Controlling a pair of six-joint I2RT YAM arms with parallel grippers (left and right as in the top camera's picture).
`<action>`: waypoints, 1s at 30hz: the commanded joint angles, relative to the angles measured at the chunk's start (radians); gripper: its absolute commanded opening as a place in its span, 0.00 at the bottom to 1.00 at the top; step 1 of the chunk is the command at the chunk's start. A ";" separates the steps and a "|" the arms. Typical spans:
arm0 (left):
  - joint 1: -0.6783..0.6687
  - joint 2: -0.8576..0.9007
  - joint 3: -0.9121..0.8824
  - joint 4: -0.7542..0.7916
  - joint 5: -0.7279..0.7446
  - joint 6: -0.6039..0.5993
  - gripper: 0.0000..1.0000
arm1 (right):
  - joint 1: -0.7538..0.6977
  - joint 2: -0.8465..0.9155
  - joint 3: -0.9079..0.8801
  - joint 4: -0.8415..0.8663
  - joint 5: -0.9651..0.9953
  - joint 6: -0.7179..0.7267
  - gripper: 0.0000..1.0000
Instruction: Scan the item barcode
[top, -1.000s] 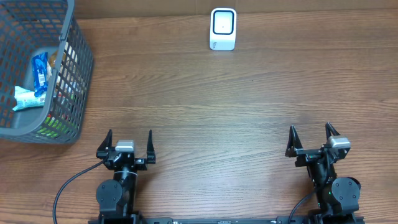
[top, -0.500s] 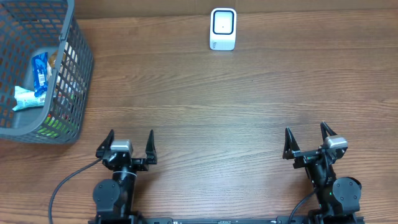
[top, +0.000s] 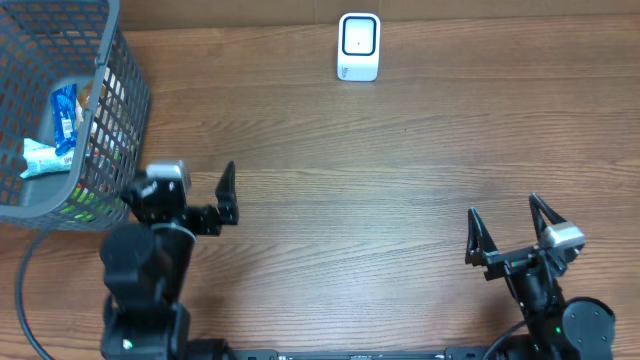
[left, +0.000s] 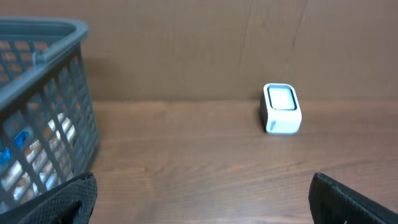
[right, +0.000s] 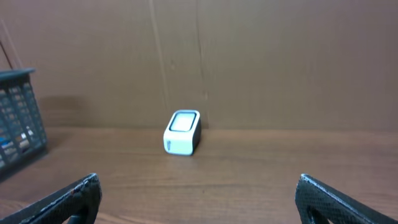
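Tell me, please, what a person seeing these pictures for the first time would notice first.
The grey basket at the far left of the wooden table, with colourful packets inside, catches the eye first. Next comes the small white scanner, standing alone at the far edge in the middle. At the near edge, the left arm and right arm have their fingers spread wide and empty.

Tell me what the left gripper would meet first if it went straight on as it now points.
Likely nothing: the left gripper aims between basket and scanner, with free table up to the brown wall.
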 joint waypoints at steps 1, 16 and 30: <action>0.005 0.118 0.190 -0.090 0.019 0.035 1.00 | 0.005 0.023 0.085 -0.028 -0.010 -0.003 1.00; 0.005 0.354 0.548 -0.371 0.079 0.139 1.00 | 0.005 0.462 0.425 -0.134 -0.212 -0.003 1.00; 0.005 0.854 1.395 -0.973 0.161 0.294 1.00 | 0.005 0.993 0.852 -0.429 -0.397 -0.003 1.00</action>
